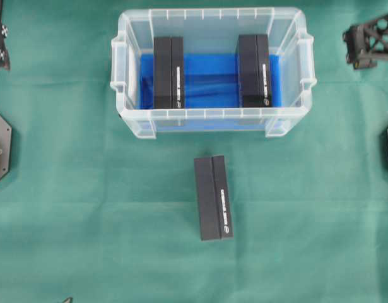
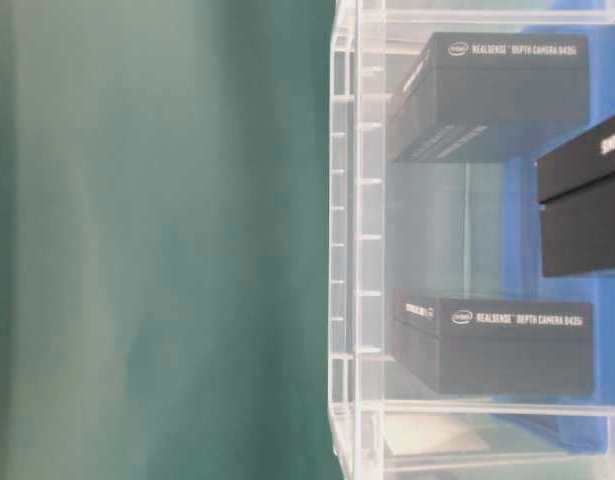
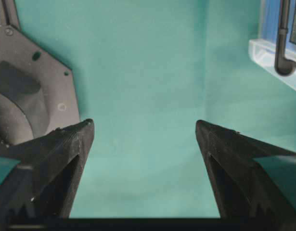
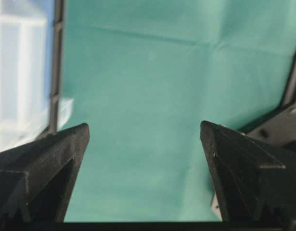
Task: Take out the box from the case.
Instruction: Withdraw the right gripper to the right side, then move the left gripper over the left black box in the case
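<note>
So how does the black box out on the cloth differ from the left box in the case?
The box on the cloth lies outside the case, on the green cloth in front of its near wall; the left box sits inside, on the blue lining. The outside one is turned slightly askew, while the left box lines up square with the case walls. Both are black, oblong and alike in shape, with a white printed strip along one side.

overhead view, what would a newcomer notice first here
The clear plastic case with its blue lining sits at the top middle of the green cloth, with two black RealSense camera boxes inside: one on the left, one on the right. A third black box lies outside on the cloth, just in front of the case. Both pincers are open, off at the sides.
</note>
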Robot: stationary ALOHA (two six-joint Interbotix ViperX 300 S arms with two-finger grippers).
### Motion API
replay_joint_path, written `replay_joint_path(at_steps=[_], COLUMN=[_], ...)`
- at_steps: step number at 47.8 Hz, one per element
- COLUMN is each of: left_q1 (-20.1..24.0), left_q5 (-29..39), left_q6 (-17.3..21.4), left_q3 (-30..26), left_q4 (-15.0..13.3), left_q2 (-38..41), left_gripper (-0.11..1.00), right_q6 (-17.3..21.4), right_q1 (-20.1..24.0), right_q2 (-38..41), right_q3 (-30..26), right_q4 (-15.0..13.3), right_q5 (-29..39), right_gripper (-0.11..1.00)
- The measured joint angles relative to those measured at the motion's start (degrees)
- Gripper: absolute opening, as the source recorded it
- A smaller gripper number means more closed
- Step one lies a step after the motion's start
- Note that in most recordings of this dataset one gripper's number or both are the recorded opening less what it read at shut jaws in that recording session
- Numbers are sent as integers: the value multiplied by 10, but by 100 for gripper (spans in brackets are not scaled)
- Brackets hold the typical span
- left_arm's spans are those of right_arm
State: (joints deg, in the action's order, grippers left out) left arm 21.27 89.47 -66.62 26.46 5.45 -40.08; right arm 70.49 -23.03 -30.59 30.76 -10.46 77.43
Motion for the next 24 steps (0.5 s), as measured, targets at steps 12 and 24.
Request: replay_joint_path(at_steps=[12,24], left_q1=[0,0], left_q5=[-1,-1], left_q6=[0,1], left_q3=[0,1], left_q4=[1,3], left_q2=[0,0], left_gripper=[86,86], right_q6=[-16,-15], right_q1=[-28,-28], right_q2=[2,2], right_q3=[0,4], right_q4=[5,9], right_q5=[0,0], right_gripper=[91,91])
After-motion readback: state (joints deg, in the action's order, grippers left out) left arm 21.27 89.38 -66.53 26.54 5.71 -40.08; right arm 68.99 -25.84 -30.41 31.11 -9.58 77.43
